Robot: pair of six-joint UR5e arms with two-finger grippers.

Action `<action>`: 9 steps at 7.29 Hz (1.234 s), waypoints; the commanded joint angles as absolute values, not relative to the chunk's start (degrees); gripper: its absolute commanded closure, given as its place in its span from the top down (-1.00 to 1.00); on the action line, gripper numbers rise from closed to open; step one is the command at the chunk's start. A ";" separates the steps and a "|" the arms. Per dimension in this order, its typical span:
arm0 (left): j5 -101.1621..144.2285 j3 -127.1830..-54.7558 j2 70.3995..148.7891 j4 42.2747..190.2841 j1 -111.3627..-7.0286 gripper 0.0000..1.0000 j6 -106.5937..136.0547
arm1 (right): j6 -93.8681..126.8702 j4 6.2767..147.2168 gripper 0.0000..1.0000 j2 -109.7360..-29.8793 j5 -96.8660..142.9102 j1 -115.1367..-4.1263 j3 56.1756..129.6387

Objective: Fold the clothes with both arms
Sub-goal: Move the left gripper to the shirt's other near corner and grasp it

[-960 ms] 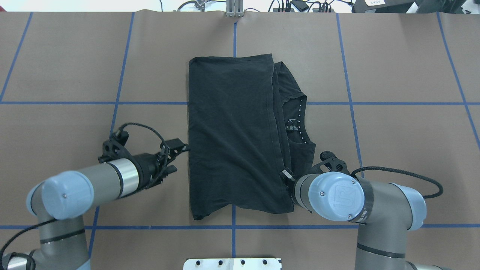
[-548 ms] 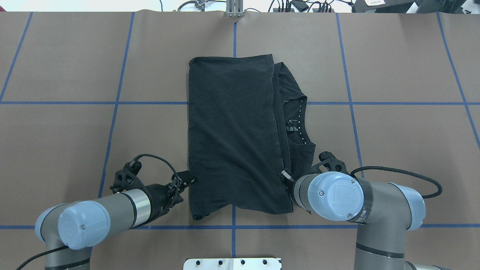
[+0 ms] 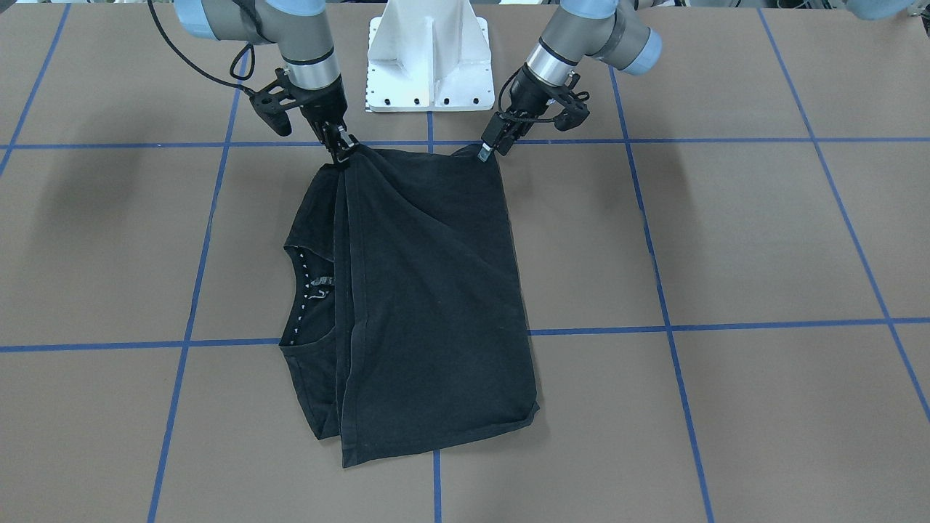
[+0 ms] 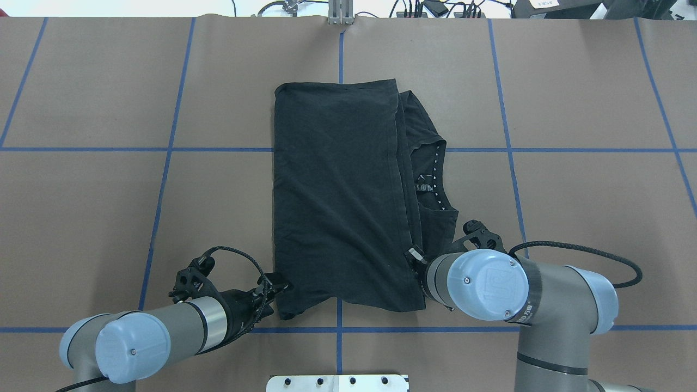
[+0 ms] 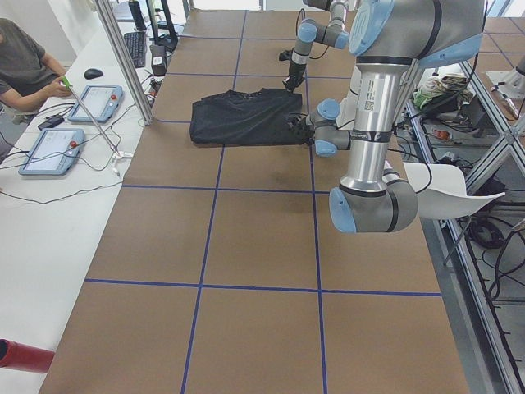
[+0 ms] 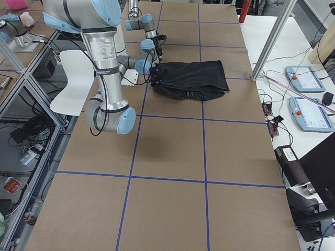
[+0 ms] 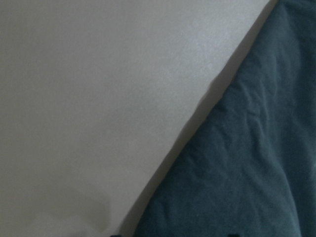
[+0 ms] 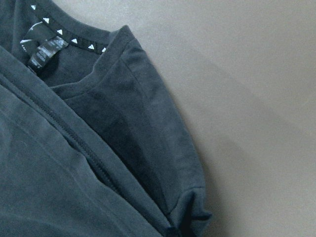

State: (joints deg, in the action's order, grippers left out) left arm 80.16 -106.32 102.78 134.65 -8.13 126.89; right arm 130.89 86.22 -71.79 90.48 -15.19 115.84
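Pinching the shirt (image 4: 337, 190) at its near right corner with the right fingers (image 3: 340, 149), cloth drawn up into a small peak there. Touching the near left corner with the left fingers (image 3: 485, 148), gripper still open. Lying otherwise flat at the middle of the brown desk (image 4: 109, 218), folded lengthwise, collar (image 4: 435, 179) exposed toward the right arm.

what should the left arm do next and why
Probably close the left gripper on the shirt corner it sits at. The right gripper seems to pinch the other near corner, with cloth drawn up to it, so a second grip would let both lift that edge for the next fold. The left one is not shut yet.
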 commanded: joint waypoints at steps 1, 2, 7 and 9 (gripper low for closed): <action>80.16 -105.74 102.83 134.65 -7.91 0.39 126.91 | 130.87 86.22 -1.00 -71.63 90.79 -15.21 115.93; 80.24 -105.82 103.01 134.65 -7.65 0.36 127.00 | 130.96 86.22 -1.00 -71.72 90.79 -15.21 115.84; 80.42 -105.82 103.45 134.56 -7.12 -0.44 127.09 | 130.87 86.22 -1.00 -71.63 90.79 -15.21 115.93; 80.59 -106.43 103.45 134.56 -7.03 -1.00 127.09 | 130.96 86.22 -1.00 -71.89 90.79 -15.21 116.54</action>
